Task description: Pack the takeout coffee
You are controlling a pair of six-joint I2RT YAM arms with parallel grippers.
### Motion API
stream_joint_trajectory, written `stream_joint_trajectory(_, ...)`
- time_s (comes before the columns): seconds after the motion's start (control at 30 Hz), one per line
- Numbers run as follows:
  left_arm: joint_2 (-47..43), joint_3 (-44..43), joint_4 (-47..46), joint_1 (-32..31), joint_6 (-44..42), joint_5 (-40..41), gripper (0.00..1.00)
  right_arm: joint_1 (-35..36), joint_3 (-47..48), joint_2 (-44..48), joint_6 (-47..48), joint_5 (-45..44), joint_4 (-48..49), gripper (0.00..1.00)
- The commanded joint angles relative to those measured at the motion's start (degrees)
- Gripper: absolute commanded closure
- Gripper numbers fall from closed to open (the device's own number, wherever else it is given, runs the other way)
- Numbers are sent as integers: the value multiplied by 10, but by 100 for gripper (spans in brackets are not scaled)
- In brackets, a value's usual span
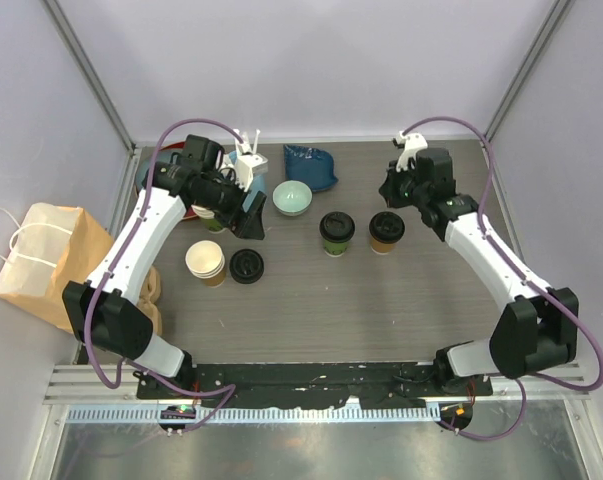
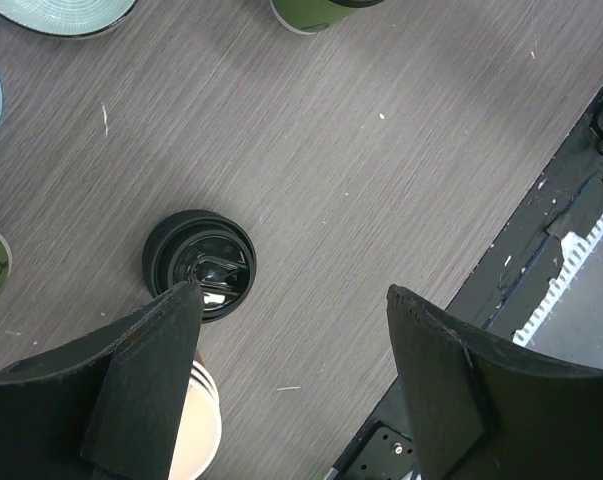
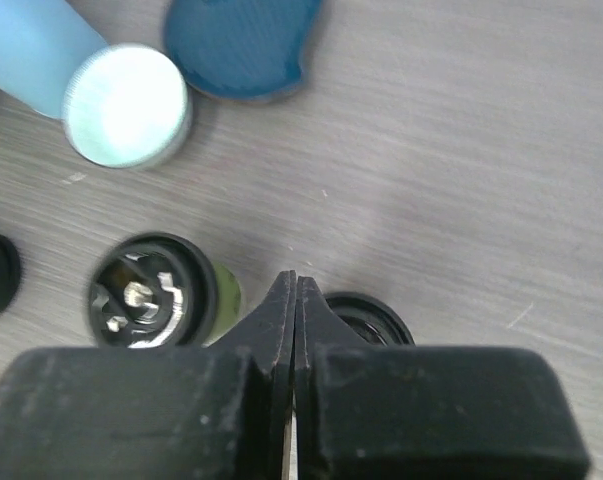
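Two lidded cups stand upright mid-table: the green-walled takeout coffee (image 1: pixel 336 232) and, to its right, the brown-walled one (image 1: pixel 387 230). My right gripper (image 1: pixel 394 190) hovers just behind the brown cup. In the right wrist view its jaws (image 3: pixel 296 282) are pressed together with nothing between them. There the green cup (image 3: pixel 153 300) sits left of the fingers and the brown cup's black lid (image 3: pixel 373 314) peeks out on their right. My left gripper (image 1: pixel 253 218) hangs open and empty (image 2: pixel 293 295) left of the cups, above bare table.
A loose stack of black lids (image 1: pixel 247 266) and a lidless cup stack (image 1: pixel 206 262) sit at front left. A pale green bowl (image 1: pixel 292 198) and a blue dish (image 1: pixel 309 165) lie behind. A brown paper bag (image 1: pixel 41 260) stands off the table's left edge.
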State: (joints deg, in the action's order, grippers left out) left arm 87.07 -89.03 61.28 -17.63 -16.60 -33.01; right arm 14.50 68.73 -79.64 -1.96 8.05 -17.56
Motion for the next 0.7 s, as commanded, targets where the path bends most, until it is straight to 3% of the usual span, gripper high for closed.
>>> stream_joint_trajectory(0.0,-9,-7,-10,0,6,1,22,-27,-142,-24,-35,-9,137,99)
stream_joint_trajectory(0.1,-7,-9,-6,0,3,3,21,-44,-190,-53,-46,12,189,99)
stream_joint_trajectory(0.23,-5,-6,-5,0,1,4,22,-44,-192,-39,-43,15,181,99)
stream_joint_trajectory(0.4,-7,-8,-6,0,-1,6,22,-30,-157,-2,-31,14,146,99)
stream_joint_trajectory(0.67,-8,-10,-2,0,-5,13,22,-6,-56,-21,-13,-1,61,99)
